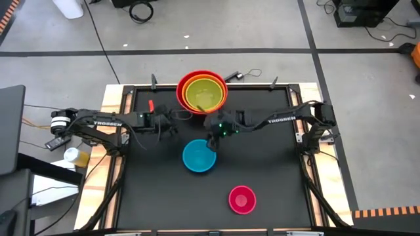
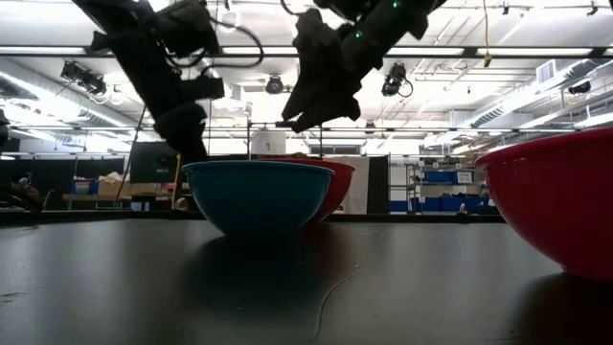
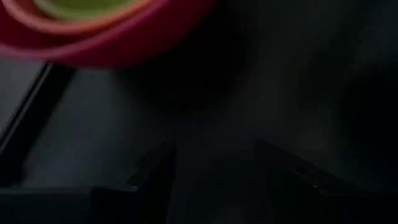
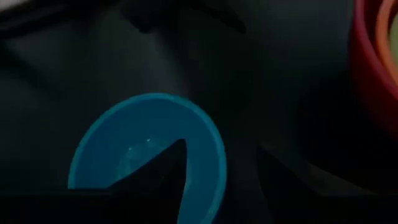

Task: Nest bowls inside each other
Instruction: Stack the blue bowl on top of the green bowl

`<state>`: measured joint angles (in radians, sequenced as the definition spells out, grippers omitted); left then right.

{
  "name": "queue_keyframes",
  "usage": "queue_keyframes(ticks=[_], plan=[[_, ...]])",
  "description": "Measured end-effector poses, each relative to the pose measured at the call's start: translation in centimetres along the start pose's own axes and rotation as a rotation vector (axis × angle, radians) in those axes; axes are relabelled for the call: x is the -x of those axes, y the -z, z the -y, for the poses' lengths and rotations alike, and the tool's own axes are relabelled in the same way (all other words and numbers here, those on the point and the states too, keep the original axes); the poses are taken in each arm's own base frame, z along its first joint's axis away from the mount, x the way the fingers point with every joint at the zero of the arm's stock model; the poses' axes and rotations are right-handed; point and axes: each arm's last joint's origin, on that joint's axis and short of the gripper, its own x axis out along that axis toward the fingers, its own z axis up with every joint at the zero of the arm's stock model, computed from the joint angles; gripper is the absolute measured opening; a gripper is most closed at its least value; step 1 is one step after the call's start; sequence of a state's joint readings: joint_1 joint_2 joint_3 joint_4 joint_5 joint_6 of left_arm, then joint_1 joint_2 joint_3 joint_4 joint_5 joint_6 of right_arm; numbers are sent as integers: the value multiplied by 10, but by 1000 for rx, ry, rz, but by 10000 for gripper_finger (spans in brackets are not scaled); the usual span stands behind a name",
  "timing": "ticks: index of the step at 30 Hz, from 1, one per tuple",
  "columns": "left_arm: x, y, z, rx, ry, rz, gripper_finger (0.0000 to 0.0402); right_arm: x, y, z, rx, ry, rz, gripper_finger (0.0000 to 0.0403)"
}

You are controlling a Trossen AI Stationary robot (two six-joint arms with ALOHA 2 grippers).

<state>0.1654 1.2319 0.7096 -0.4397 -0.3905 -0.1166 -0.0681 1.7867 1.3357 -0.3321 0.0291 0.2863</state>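
The red bowl (image 1: 202,92) stands at the far middle of the table with the orange bowl (image 1: 220,87) and the yellow-green bowl (image 1: 205,97) nested in it. The blue bowl (image 1: 199,156) rests upright on its base at the table's middle. The pink bowl (image 1: 242,199) rests near the front, right of centre. My right gripper (image 4: 221,149) is open above the blue bowl's far-right rim (image 4: 214,140), one finger over the inside and one outside, clear of it in the low view (image 2: 306,105). My left gripper (image 3: 211,152) is open over bare table, left of the stack (image 3: 93,25).
The black tabletop (image 1: 157,190) has a raised frame along its edges (image 1: 121,164). A red marker-like object (image 1: 151,105) lies at the far left. Cables trail by the far edge (image 1: 243,75). Bare tabletop lies at the near left and far right.
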Motion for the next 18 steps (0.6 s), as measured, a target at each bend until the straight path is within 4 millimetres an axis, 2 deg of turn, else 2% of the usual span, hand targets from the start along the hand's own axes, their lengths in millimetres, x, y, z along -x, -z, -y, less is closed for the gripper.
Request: queue_keyframes(ticks=[3,8,18], plan=[[8,-12,6,4,23,74,215,-4,8,-12,31,63,-12,197],[15,-19,12,-10,45,113,215,-19,15,-21,36,75,-12,197],[18,-13,18,-54,50,69,215,-66,41,-11,59,101,-134,197]])
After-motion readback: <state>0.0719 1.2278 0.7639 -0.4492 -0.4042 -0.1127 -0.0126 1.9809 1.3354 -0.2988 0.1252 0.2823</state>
